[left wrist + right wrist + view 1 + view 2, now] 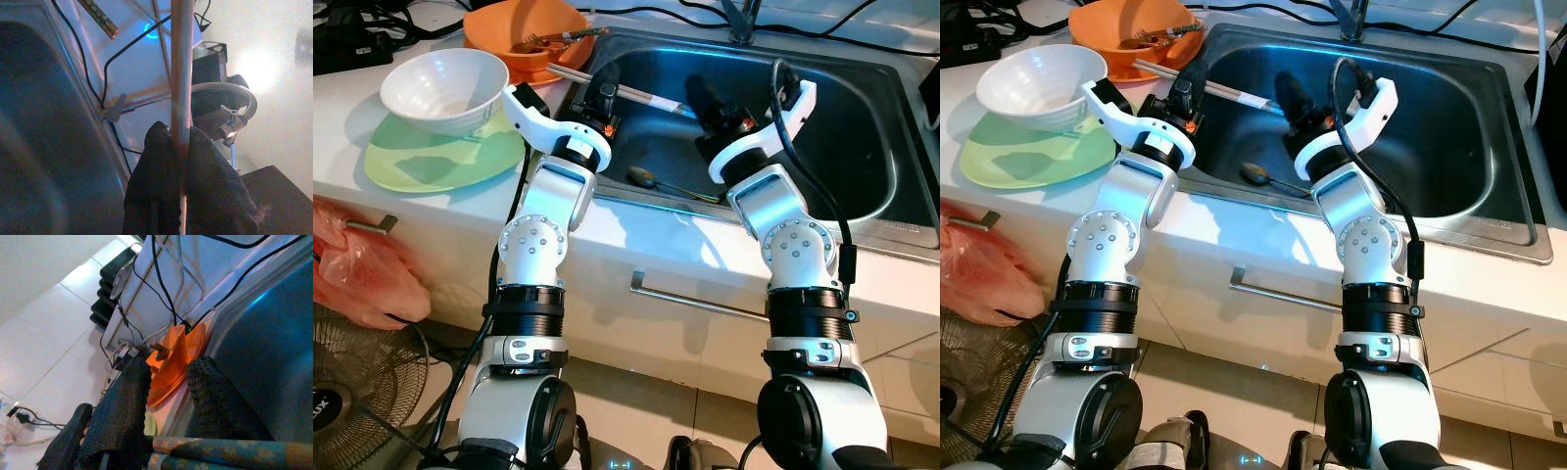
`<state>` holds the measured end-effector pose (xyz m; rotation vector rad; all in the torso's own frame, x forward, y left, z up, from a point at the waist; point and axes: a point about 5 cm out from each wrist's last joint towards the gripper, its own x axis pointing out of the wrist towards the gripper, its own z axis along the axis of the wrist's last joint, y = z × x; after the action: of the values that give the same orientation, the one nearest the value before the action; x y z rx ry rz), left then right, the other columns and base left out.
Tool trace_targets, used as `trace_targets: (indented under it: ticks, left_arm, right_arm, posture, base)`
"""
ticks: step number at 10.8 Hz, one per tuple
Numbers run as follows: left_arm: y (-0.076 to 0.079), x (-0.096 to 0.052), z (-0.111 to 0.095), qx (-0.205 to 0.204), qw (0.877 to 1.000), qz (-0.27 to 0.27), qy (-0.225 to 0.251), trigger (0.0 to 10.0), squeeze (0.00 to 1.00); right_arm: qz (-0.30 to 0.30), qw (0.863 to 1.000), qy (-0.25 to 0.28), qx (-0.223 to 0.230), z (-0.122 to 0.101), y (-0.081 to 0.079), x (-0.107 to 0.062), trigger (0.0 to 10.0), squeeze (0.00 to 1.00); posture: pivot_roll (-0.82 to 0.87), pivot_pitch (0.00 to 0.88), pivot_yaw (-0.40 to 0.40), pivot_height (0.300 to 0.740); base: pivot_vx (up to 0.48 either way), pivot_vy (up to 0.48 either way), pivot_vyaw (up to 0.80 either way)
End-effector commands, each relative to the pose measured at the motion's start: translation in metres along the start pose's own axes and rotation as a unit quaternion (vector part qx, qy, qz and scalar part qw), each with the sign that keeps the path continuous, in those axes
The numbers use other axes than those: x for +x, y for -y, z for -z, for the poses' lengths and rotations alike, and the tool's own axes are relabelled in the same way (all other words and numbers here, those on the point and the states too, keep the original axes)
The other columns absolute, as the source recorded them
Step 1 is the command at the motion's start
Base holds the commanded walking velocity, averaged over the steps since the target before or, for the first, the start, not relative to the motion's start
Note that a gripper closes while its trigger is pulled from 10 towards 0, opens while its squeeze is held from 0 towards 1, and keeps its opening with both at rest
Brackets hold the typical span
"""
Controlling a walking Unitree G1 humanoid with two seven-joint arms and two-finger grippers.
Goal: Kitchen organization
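Left gripper (604, 96): reaches over the near-left edge of the sink; its two black fingers (161, 161) are pressed onto a pair of chopsticks, with the stick running up between them in the left wrist view.
Chopsticks (641, 96): pinched by the left gripper, lying slantwise from the orange bowl's side across the sink's left rim and out over the basin; patterned shaft and pale tip.
Right gripper (703, 98): inside the sink basin, to the right of the left gripper; its fingers (122, 416) stand spread apart with the chopsticks between them, passing just below the fingertips in the right wrist view.
Sink (862, 127): steel basin set in the counter, dark inside.
Spoon (642, 177): lies on the sink bottom near the front wall, between the two arms, handle pointing right.
Orange bowl (533, 24): on the counter just left of the sink's far corner, with utensils resting in it.
White bowl (445, 88): on the counter left of the sink, sitting on a pale green plate (421, 162).
Counter (352, 108): white, carries the bowls and plate; a drawer handle (690, 299) shows on the front below the sink.
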<state>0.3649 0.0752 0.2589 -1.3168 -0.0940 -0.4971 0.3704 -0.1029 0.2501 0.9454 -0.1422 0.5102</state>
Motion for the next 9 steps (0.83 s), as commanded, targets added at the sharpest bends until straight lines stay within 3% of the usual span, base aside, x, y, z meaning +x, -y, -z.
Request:
trace_targets:
  ticks: [1,3,4,9]
  left_arm:
    - [-0.0216,-0.0137,0.0645,-0.092,0.993,-0.061,-0.048,0.0,0.00]
    - [-0.0230,-0.0142,0.0656,-0.094,0.992,-0.066,-0.048,0.0,0.00]
    - [-0.0231,-0.0140,0.0664,-0.089,0.992,-0.067,-0.053,10.0,1.00]
    - [-0.0248,-0.0141,0.0672,-0.088,0.992,-0.075,-0.059,10.0,1.00]
  right_arm:
    - [-0.030,0.999,0.025,-0.008,-0.0121,-0.0150,0.0066,0.0,0.00]
    - [-0.031,0.999,0.026,-0.005,-0.0110,-0.0160,0.0077,0.0,0.00]
    - [-0.031,0.999,0.027,-0.005,-0.0114,-0.0161,0.0083,0.0,0.00]
    - [-0.025,0.999,0.038,-0.007,-0.0154,-0.0159,0.0114,0.0,0.00]
  posture:
    - [0.00,0.167,0.023,0.740]
    - [0.00,0.169,0.022,0.740]
    - [0.00,0.169,0.021,0.740]
    - [0.01,0.169,0.021,0.740]
  base:
    - [0.000,0.000,0.00]
    - [0.000,0.000,0.00]
    - [0.000,0.000,0.00]
    - [0.000,0.000,0.00]
